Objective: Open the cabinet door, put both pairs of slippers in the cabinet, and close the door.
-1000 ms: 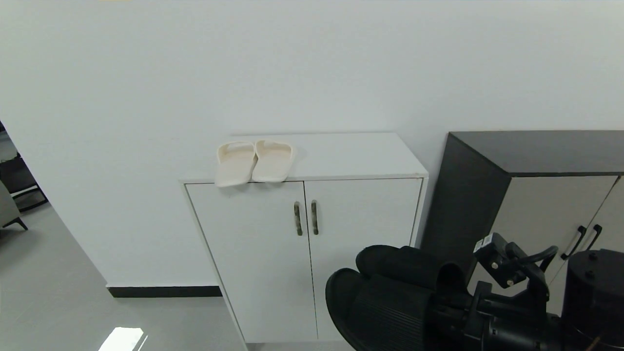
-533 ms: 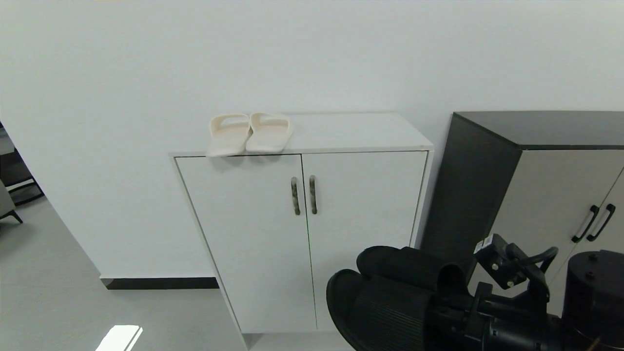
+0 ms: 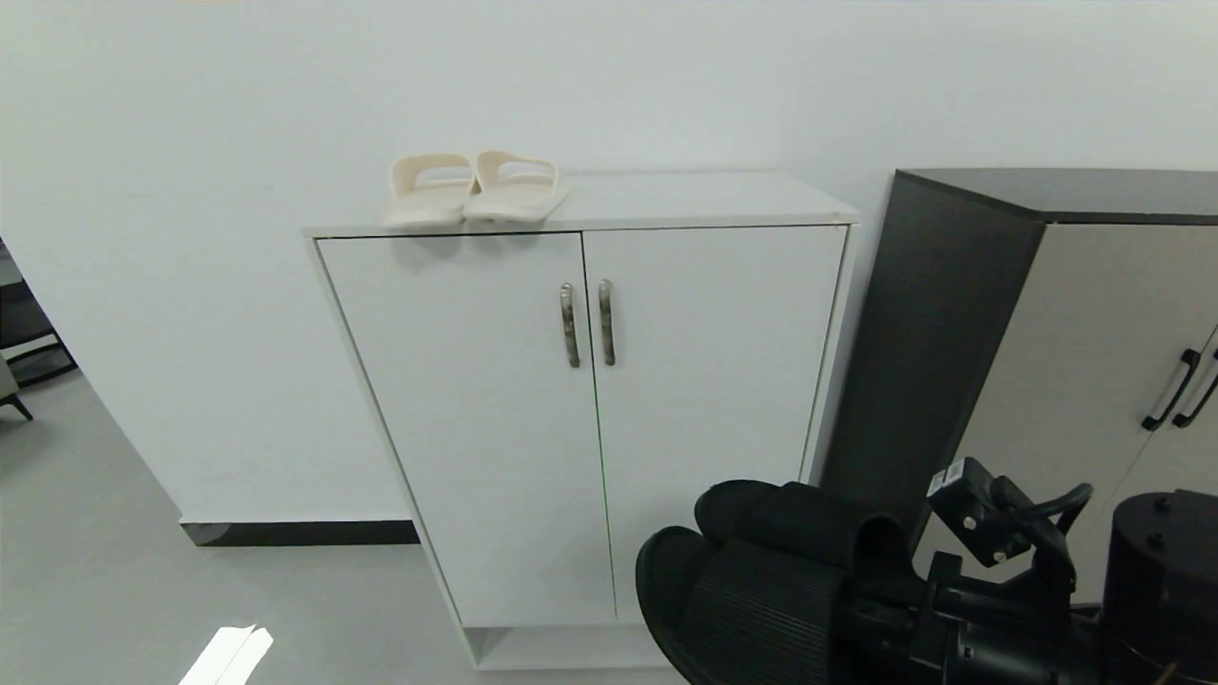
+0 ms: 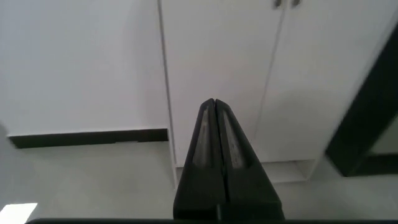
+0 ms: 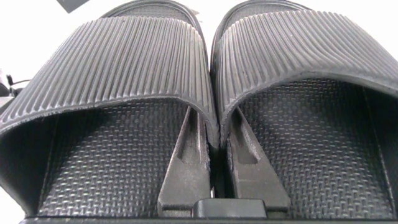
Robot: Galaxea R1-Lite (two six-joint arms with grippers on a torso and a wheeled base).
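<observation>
Holding: black slippers (image 3: pixel 761 561) are clamped side by side by the right hand (image 5: pixel 214 121), its fingers (image 5: pixel 186 155) closed on the two touching inner walls.
Position: the pair is held low before the right door (image 3: pixel 709 409) of the cabinet (image 3: pixel 476 409).
Cabinet: white, both doors shut, handles (image 3: pixel 587 323) paired at the centre seam.
Cream slippers (image 3: pixel 471 187): laid side by side on the cabinet top, at its front left edge.
Left hand (image 4: pixel 214 107): fingers pressed together, nothing gripped, pointed toward the cabinet's lower part.
Dark cabinet (image 3: pixel 937 323): stood just right of the white one.
</observation>
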